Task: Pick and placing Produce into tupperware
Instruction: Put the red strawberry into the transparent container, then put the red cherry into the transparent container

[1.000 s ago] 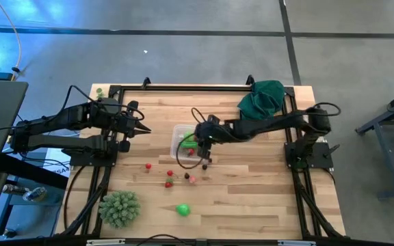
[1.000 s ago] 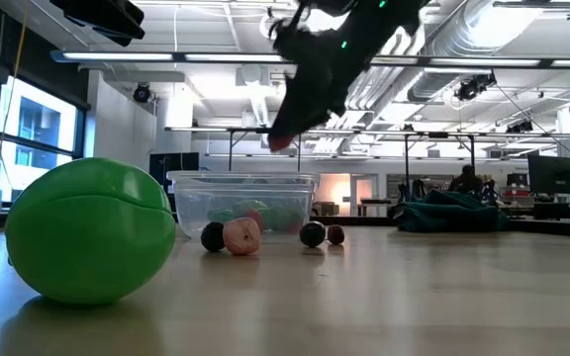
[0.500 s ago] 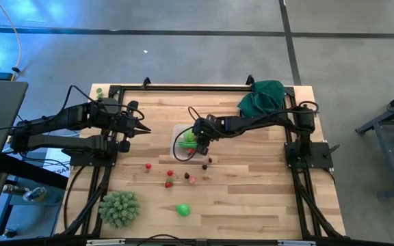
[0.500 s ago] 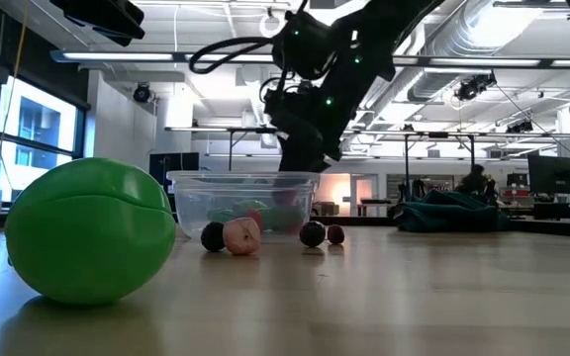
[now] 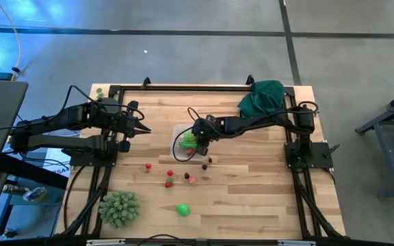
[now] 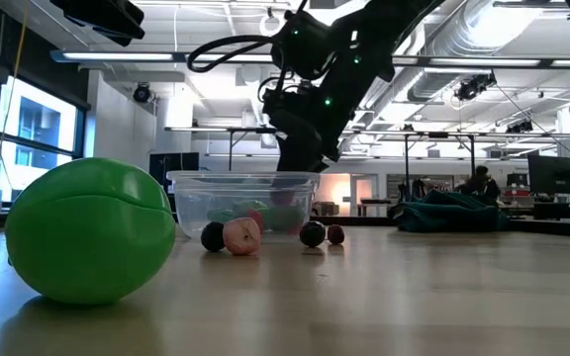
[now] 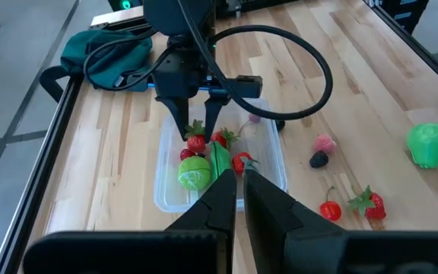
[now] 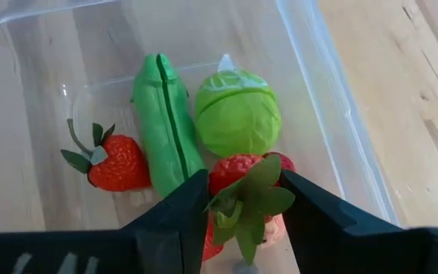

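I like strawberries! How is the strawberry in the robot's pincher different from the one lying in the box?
The strawberry in the right gripper is pinched between the fingers, hanging above the tupperware; the other strawberry lies loose on its floor, beside the long green vegetable. The held one shows its leafy top toward the camera; the lying one shows its red side. Both are red with green leaves.

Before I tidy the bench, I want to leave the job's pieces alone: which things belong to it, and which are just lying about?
Job:
- tupperware
- right gripper, shut on a strawberry over it
- pea pod, cabbage inside
- loose produce on the table

Lying about:
- spiky ball
- green cloth
- left gripper, parked shut
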You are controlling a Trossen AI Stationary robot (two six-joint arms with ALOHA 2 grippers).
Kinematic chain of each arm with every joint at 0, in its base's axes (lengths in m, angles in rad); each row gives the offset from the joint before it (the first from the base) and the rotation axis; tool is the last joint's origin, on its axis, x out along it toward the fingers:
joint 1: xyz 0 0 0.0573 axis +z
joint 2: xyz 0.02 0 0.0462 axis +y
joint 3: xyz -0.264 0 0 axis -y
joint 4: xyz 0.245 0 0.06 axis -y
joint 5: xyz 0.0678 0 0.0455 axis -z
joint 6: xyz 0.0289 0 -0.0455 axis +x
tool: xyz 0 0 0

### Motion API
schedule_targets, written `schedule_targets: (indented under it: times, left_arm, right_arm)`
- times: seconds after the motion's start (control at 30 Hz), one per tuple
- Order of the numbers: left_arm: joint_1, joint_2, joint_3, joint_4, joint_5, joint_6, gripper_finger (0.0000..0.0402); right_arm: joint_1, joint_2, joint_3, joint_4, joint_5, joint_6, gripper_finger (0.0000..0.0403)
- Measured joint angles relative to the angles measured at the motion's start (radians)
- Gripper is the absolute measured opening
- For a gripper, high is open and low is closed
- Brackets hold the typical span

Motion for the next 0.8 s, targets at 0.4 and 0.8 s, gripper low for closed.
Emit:
schedule_targets:
  times: [0.4, 0.8]
  left_arm:
    - [0.000, 0.000, 0.000, 0.000, 0.000, 0.000, 0.0019]
    - [0.000, 0.000, 0.000, 0.000, 0.000, 0.000, 0.0019]
  right_arm:
    - [0.000, 0.000, 0.000, 0.001, 0.009, -0.011, 0.0198]
    - [0.007, -0.048, -0.001, 0.019, -0.001, -0.040, 0.0199]
